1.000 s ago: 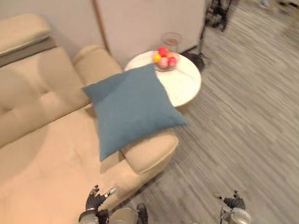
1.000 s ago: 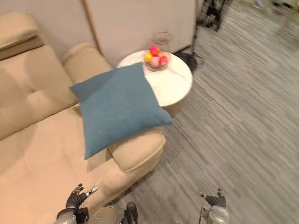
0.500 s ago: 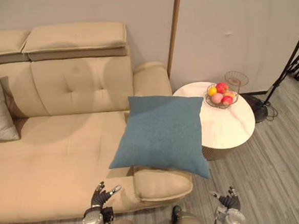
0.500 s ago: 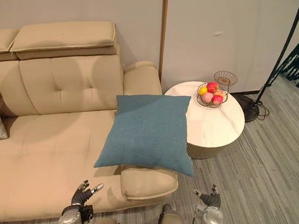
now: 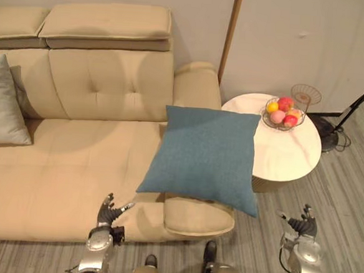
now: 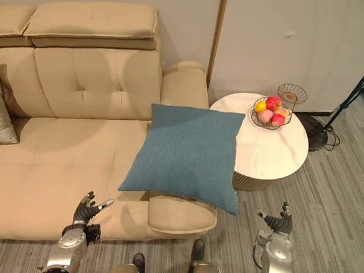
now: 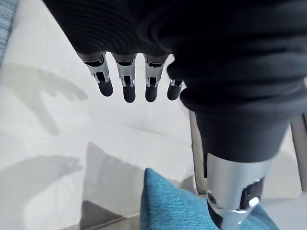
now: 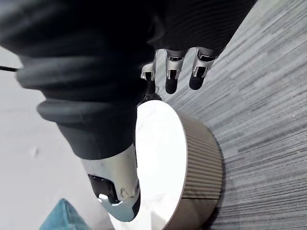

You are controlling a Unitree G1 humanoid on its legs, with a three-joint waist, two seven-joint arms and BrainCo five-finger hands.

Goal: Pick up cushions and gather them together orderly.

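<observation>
A blue-green cushion lies tilted over the right armrest of a beige sofa; its corner also appears in the left wrist view. A grey cushion leans against the backrest at the sofa's far left. My left hand hovers open over the seat's front edge, left of the blue-green cushion and apart from it. My right hand hangs open over the floor, right of the sofa. Neither hand holds anything.
A round white side table stands right of the sofa, carrying a wire bowl of fruit and an empty wire basket. A black lamp stand rises behind the table. Grey plank floor spreads to the right.
The camera has swung, so the whole scene has shifted and the sofa now sits squarely ahead. Both hands stay low and open, holding nothing.
</observation>
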